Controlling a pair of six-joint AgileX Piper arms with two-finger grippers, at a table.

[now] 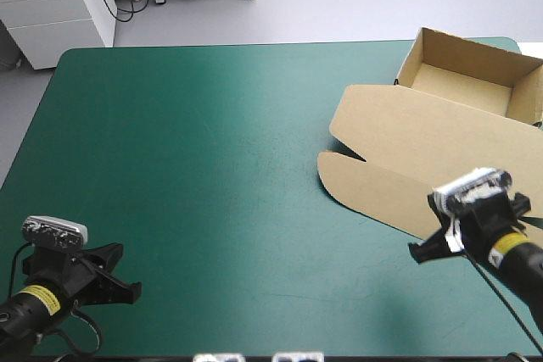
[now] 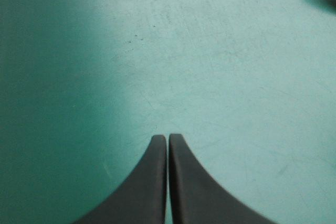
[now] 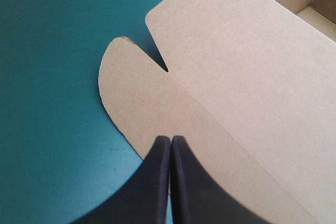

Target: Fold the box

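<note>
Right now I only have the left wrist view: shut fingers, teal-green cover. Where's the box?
Observer: The box sits at the far right corner of the teal-green cover, an open tray with its lid flat toward the robot.
Operator: Right gripper?
Observer: The right gripper is shut, its tips over the lid's front flap at the flap's near edge.
Operator: Anything near mine?
Observer: No. The left gripper is at the near left corner, with only bare cover around it.
</note>
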